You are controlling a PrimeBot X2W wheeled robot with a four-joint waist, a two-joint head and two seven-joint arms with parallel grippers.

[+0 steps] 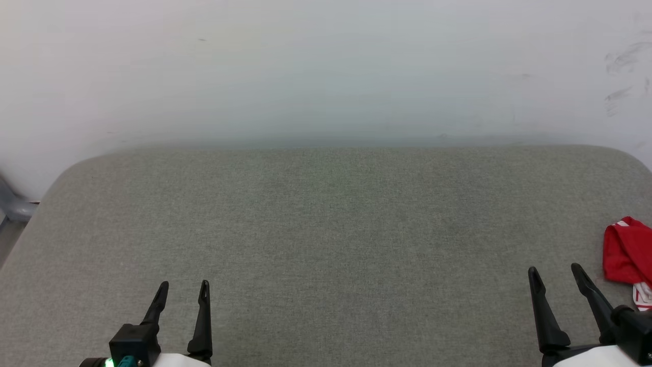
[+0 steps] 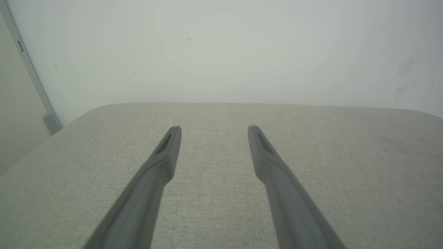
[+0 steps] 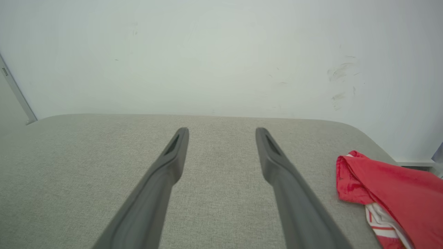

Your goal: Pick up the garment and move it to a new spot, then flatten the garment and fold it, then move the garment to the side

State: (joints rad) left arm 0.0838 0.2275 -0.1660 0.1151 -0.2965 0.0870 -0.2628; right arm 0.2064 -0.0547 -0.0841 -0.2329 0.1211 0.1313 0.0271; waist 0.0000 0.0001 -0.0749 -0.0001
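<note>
While left claw and right claw gape empty, the garment (bunched, axis unclear) lies beside the latter.

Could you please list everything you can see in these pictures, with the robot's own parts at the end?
shirt: one, red with white-and-red striped trim, bunched at the table's right edge, beside the right hand but apart from it
table: one, grey fabric top with rounded far corners, against the wall
wall: one, white, behind the table
scuffs: a few, dark grey, on the wall's right part
post: one, grey, at the wall's left end
left hand: one, dark fingers, open and empty, over the table's near left
right hand: one, dark fingers, open and empty, over the table's near right
</note>
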